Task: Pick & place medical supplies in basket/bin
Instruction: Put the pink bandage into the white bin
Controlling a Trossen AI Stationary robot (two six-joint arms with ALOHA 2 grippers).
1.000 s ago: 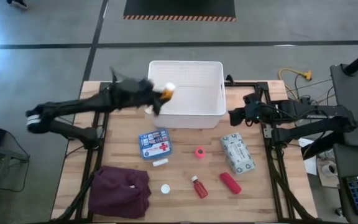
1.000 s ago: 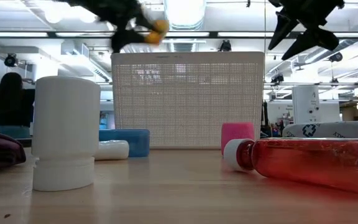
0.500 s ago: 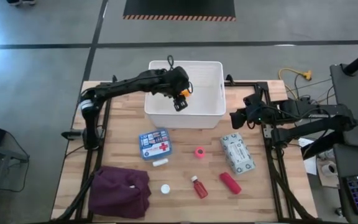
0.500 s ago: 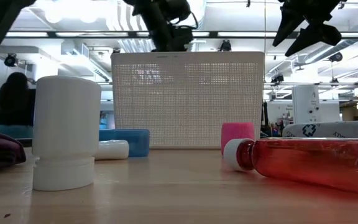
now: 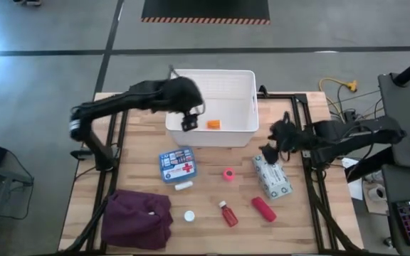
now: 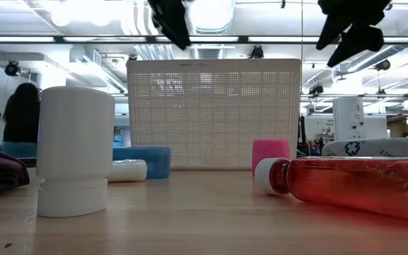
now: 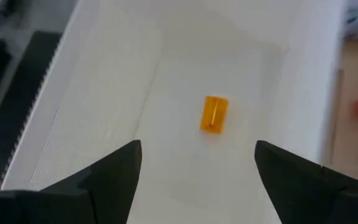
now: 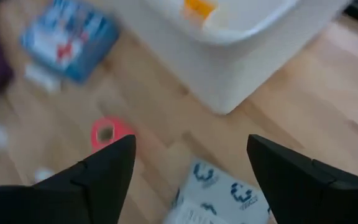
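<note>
The white basket (image 5: 212, 72) stands at the table's far middle. A small orange piece (image 5: 213, 124) lies on its floor, also seen in the left wrist view (image 7: 214, 114). My left gripper (image 5: 189, 122) hangs open over the basket's near left part, holding nothing. My right gripper (image 5: 269, 153) is open above the far end of the pale patterned packet (image 5: 272, 176), with the packet (image 8: 222, 193) below its fingers. The blue first-aid box (image 5: 177, 164), a pink cap (image 5: 228, 173), a red bottle (image 5: 228, 213) and a red tube (image 5: 263, 209) lie on the table.
A maroon cloth (image 5: 137, 218) lies at the near left. Small white pieces (image 5: 184, 185) (image 5: 189, 215) sit near the box and the cloth. In the low view a white bottle (image 6: 75, 152) stands and the red bottle (image 6: 353, 185) lies close to the camera, well short of the basket (image 6: 214, 113).
My left gripper has swung from the basket's left side to over the basket and let go of the orange piece, which now lies on the basket floor; it has then drawn back a little toward the left. My right gripper has moved toward the near edge, over the packet.
</note>
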